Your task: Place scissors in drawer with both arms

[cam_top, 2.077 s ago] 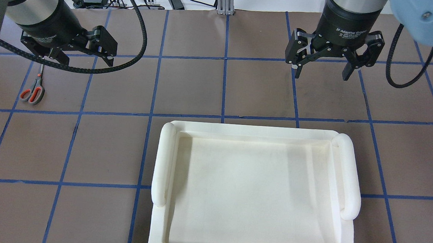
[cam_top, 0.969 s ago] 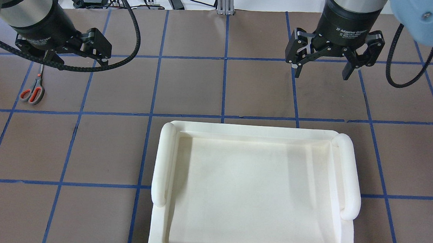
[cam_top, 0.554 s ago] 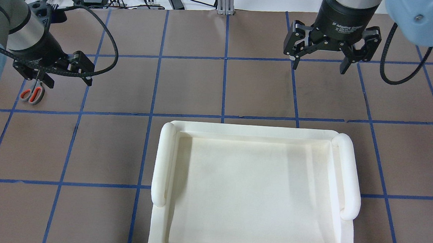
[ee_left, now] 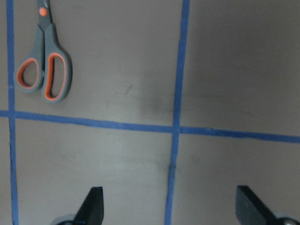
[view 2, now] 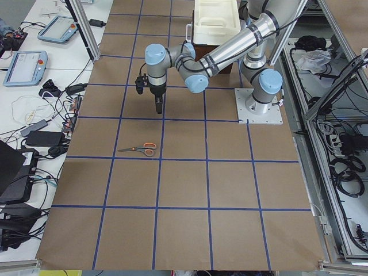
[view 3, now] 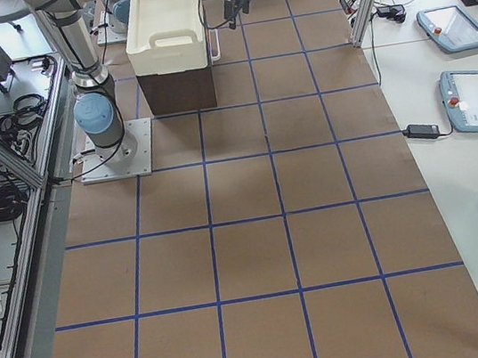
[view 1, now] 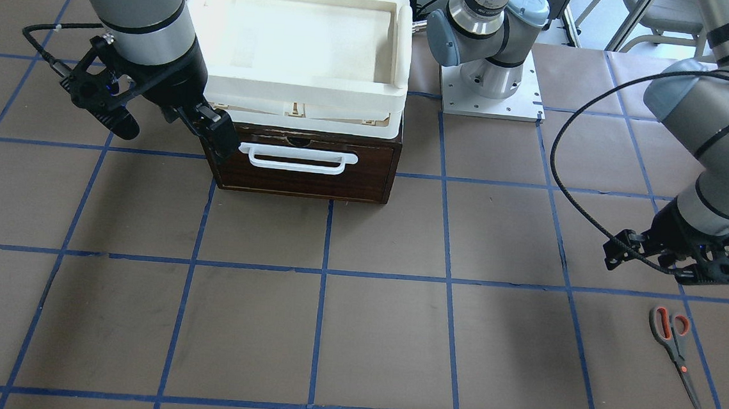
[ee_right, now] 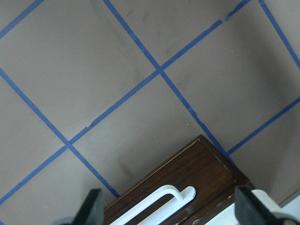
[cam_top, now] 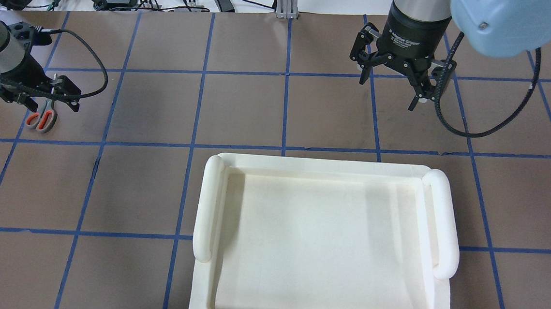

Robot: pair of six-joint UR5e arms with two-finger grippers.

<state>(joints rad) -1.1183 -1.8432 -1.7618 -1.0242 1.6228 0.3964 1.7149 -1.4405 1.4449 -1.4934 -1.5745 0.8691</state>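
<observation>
The scissors (view 1: 669,331) lie flat on the brown table at the robot's far left, blades pointing away from the robot; they also show in the overhead view (cam_top: 41,119) and at the top left of the left wrist view (ee_left: 46,70). My left gripper (view 1: 668,267) is open and empty, hovering well above the table near the scissors. The dark brown drawer (view 1: 305,175) with its white bar handle (view 1: 297,159) is shut. My right gripper (view 1: 170,133) is open and empty, above the drawer front's corner; the right wrist view shows the handle (ee_right: 161,201).
A white foam tray (cam_top: 208,208) sits on top of the drawer's cabinet (view 1: 405,40). The left arm's base plate (view 1: 491,94) stands beside the cabinet. Blue tape lines grid the table. Cables and tablets lie beyond the table's far edge.
My left gripper has dropped and moved left, down toward the scissors. My right gripper has shifted left, turned, and come closer to the drawer front. The scissors have not moved.
</observation>
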